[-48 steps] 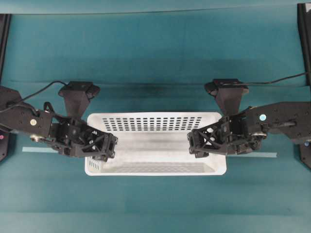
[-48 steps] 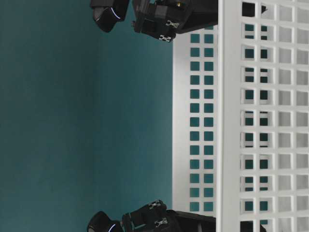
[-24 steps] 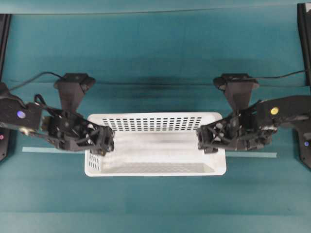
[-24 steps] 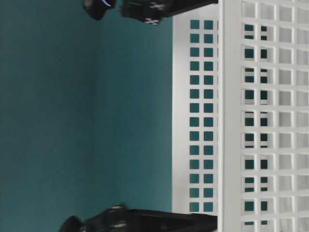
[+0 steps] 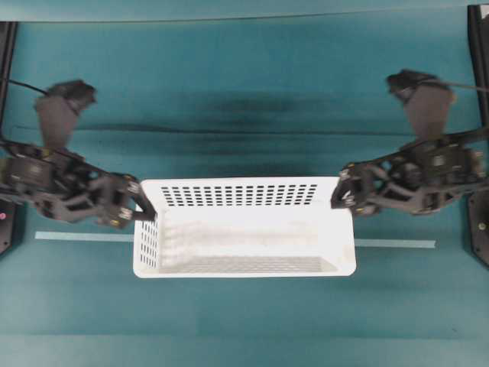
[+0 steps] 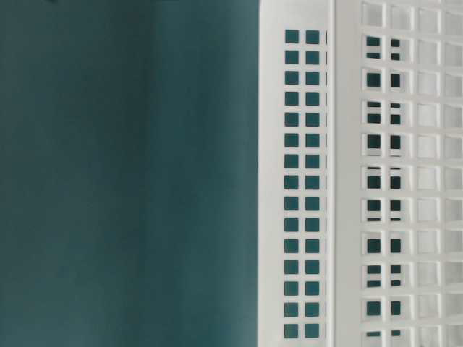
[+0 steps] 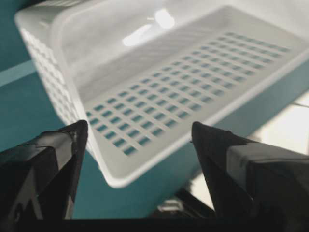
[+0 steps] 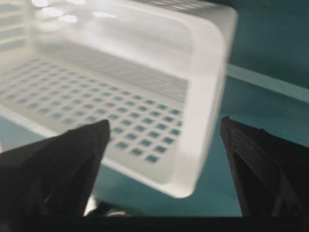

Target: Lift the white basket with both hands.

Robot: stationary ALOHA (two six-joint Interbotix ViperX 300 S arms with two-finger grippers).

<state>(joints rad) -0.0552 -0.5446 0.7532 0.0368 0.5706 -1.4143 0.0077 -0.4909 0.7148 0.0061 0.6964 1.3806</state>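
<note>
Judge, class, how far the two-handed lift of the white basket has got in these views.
Done: the left hand and right hand are at opposite ends of the white basket, both open. In hand: each wrist view shows the fingers apart, with a short-end rim between them. Left: only drawing the open hands up and away from the basket, which sits on the teal table.

Teal table cover, pale tape strip.

Teal tabletop; pale tape strip across it; black frame posts at edges.
</note>
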